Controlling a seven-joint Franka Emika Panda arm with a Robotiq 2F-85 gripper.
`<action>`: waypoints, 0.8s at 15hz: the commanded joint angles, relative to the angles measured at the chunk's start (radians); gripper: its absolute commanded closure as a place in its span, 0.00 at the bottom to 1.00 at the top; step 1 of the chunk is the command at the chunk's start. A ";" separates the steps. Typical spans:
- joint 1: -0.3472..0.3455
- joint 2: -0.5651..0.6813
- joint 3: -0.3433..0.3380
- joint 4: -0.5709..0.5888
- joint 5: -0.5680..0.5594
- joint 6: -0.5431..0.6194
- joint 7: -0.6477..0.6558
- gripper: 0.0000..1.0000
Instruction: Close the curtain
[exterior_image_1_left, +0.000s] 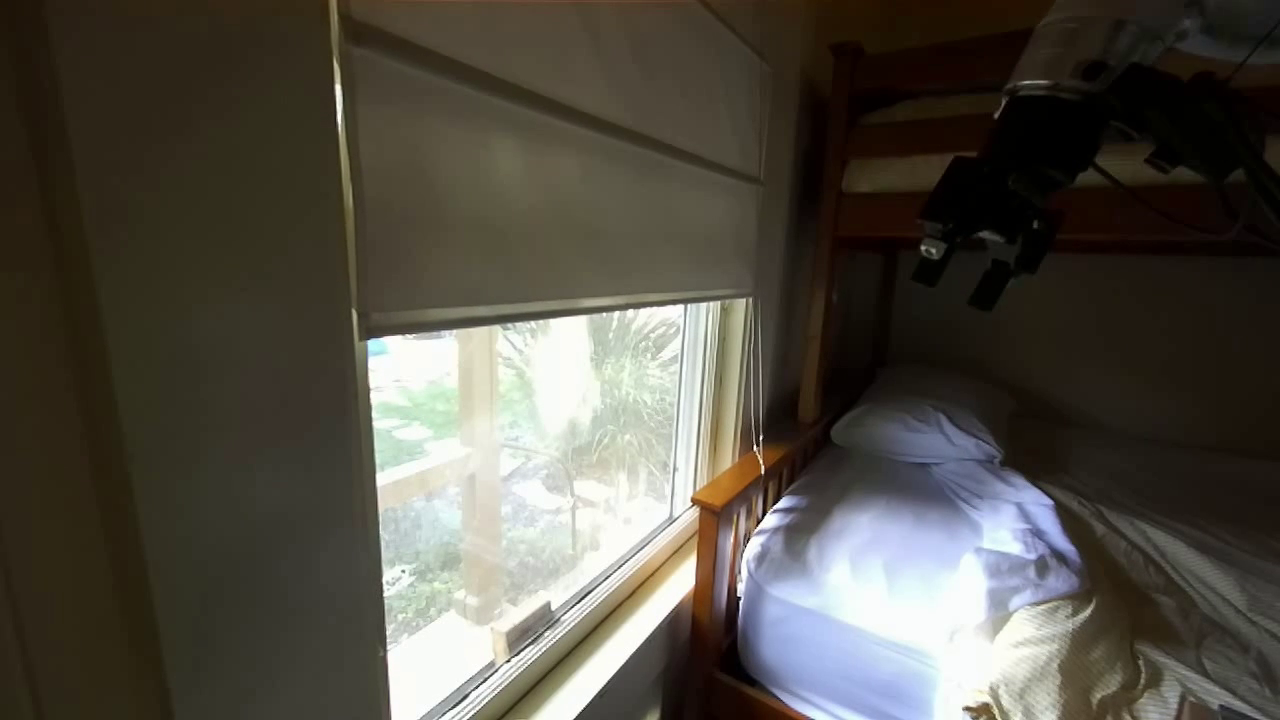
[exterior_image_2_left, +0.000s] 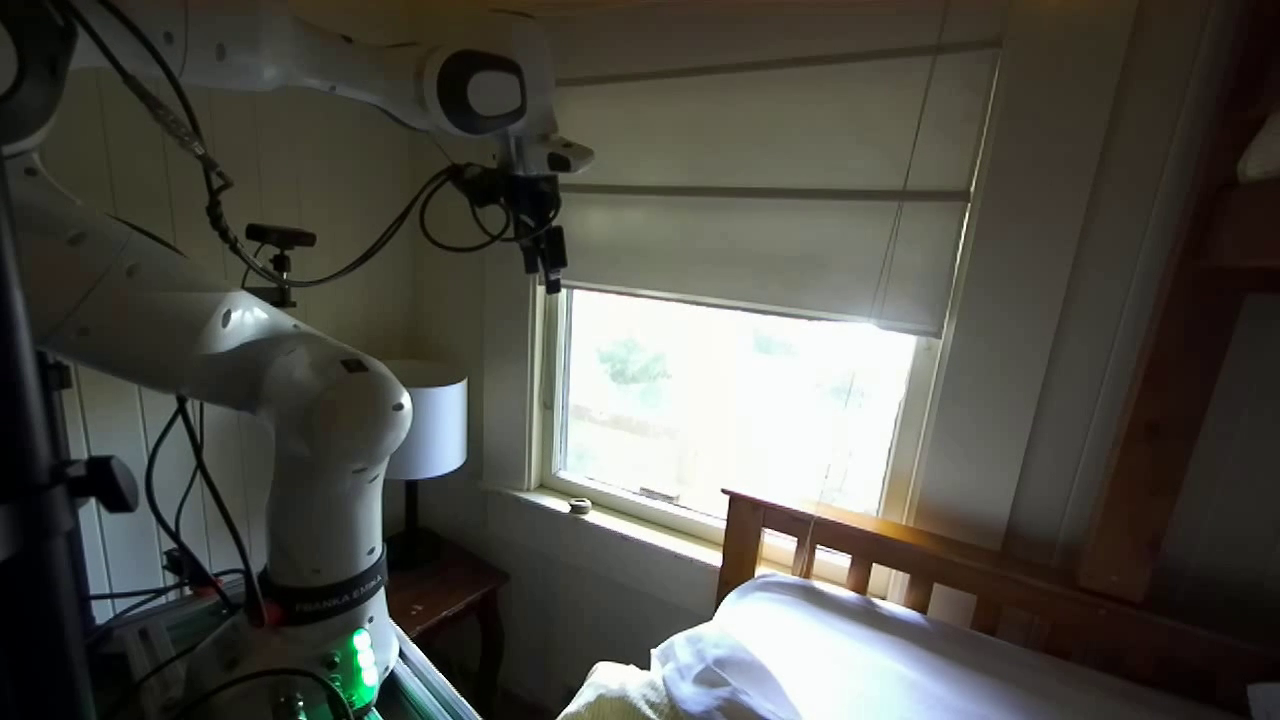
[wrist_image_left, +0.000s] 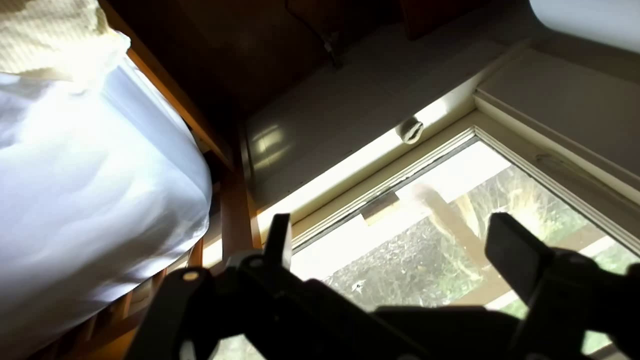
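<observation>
Up on the room side of the window (exterior_image_2_left: 740, 400), my claw (wrist_image_left: 392, 240) hangs wide with nothing in it, I'd guess so it can pinch the bottom edge of the curtain (exterior_image_1_left: 560, 230), which leaves the lower window bare. Around me there's 1 lamp (exterior_image_2_left: 435, 425) beside the window, and thin cords (exterior_image_1_left: 757, 390) dangle by the wooden bed rail (exterior_image_1_left: 735, 488), which imo could block a low pull.
</observation>
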 joint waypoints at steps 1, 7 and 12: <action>-0.047 0.057 -0.062 0.142 -0.099 -0.169 -0.125 0.00; -0.081 0.042 -0.062 0.139 -0.074 -0.146 -0.090 0.00; -0.093 0.068 -0.065 0.165 -0.084 -0.124 -0.083 0.00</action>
